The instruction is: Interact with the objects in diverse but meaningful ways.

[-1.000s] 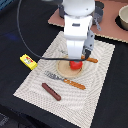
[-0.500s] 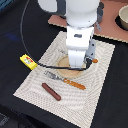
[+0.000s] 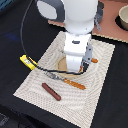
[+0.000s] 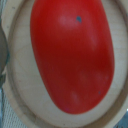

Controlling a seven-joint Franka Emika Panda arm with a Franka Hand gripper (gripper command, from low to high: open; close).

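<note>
A red tomato point(image 4: 70, 55) fills the wrist view, lying on the round tan plate point(image 4: 20, 100). In the exterior view the arm's white hand hides the tomato, and only a sliver of the plate point(image 3: 61, 65) shows. My gripper point(image 3: 74, 71) is low over the plate, its fingers partly hidden by the hand. A yellow box with a red label point(image 3: 26, 62) lies at the mat's edge on the exterior view's left. A brown sausage point(image 3: 51, 91) lies on the mat's near part. A dark pot point(image 3: 123, 18) stands at the back behind the arm.
A wooden-handled fork point(image 3: 66, 81) lies on the striped mat point(image 3: 100, 90) just in front of the hand. Another wooden handle point(image 3: 94, 60) sticks out to the right of the hand in the exterior view. A black cable point(image 3: 25, 45) loops from the arm over the mat's left side. A reddish board point(image 3: 112, 22) lies at the back.
The arm has come down over the plate. The tomato stays hidden behind the hand in the exterior view.
</note>
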